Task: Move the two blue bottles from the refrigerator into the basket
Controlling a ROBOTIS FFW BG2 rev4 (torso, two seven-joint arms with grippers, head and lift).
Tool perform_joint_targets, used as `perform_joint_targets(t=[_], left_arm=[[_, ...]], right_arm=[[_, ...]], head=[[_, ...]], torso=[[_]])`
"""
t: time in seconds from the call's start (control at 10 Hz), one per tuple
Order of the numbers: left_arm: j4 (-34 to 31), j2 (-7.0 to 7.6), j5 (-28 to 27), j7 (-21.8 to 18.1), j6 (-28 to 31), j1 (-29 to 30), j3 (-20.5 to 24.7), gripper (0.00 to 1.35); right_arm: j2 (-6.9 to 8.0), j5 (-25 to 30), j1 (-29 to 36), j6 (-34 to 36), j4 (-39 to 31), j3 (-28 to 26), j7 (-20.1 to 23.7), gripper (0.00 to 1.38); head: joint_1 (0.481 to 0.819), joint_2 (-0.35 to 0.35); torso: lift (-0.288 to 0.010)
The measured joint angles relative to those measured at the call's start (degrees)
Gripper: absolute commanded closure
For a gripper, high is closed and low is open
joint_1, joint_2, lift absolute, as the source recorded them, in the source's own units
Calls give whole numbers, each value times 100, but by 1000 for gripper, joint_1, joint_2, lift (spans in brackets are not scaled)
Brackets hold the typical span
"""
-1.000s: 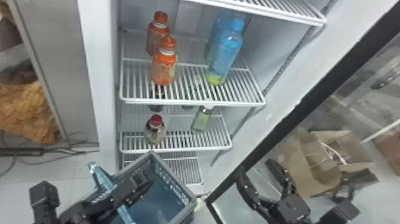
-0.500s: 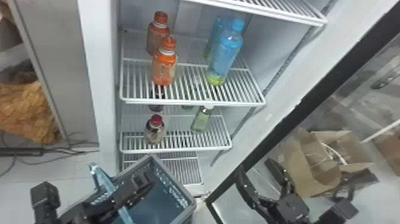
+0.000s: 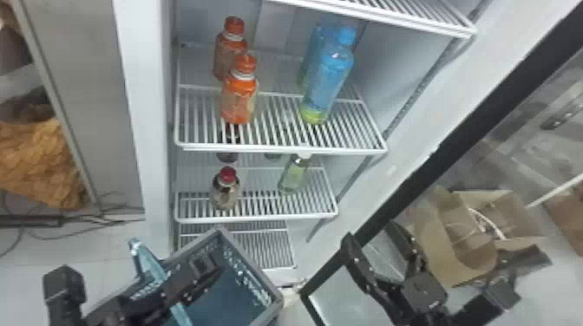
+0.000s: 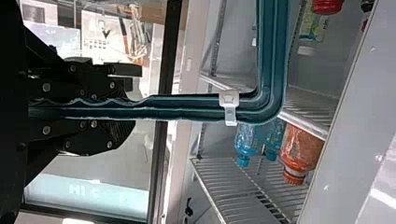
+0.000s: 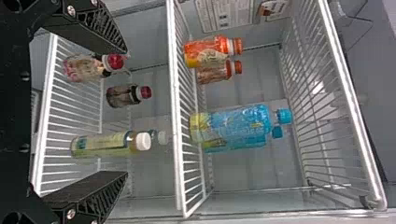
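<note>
- Right gripper [image 5: 126, 113] is spread wide with nothing between its fingers; my left gripper [image 4: 130, 107] is pinching the basket handle [image 4: 187, 107].
- Both blue bottles, the front one [image 3: 329, 78] and the rear one [image 3: 312, 54], stand upright on the refrigerator's upper shelf [image 3: 277, 151], one close behind the other.
- Because they stand so close, I could push the rear bottle over if I drive too deep while taking the front one.
- My right fingers sit low, facing the bottles below; rising straight up from there, I might catch the shelf's front edge or tip the white-capped bottle [image 3: 295, 173].
- The basket [image 3: 249, 262] hangs on my single grip, so a bottle let go off-centre could swing it, or strike the rim and bounce out.
- With the handle standing above the opening, a careless drop could snag on it.
- My left arm comes in from the lower left, across the basket; my right comes in from the lower right, beside the door frame [image 3: 433, 169], pointing toward the shelves.
</note>
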Motion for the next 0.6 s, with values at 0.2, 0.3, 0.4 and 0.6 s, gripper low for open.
perform_joint_targets(t=[0.2,0.3,0.4,0.6], left_arm=[[0,-1,3,-12,0,-10,3,1202],[0,-1,4,-16,0,-12,10,1202],[0,-1,9,-20,0,-13,14,1202],[0,1,13,-34,0,-13,28,1202]], right_arm=[[-26,9,-260,295,-210,-26,0,119],[-39,36,-414,513,-339,-30,-4,119],[-48,71,-585,716,-416,-6,-60,119],[-50,110,-977,974,-418,124,-275,119]], head=[[695,-350],[695,-350],[695,-350],[695,-350]], torso=[[0],[0],[0],[0]])
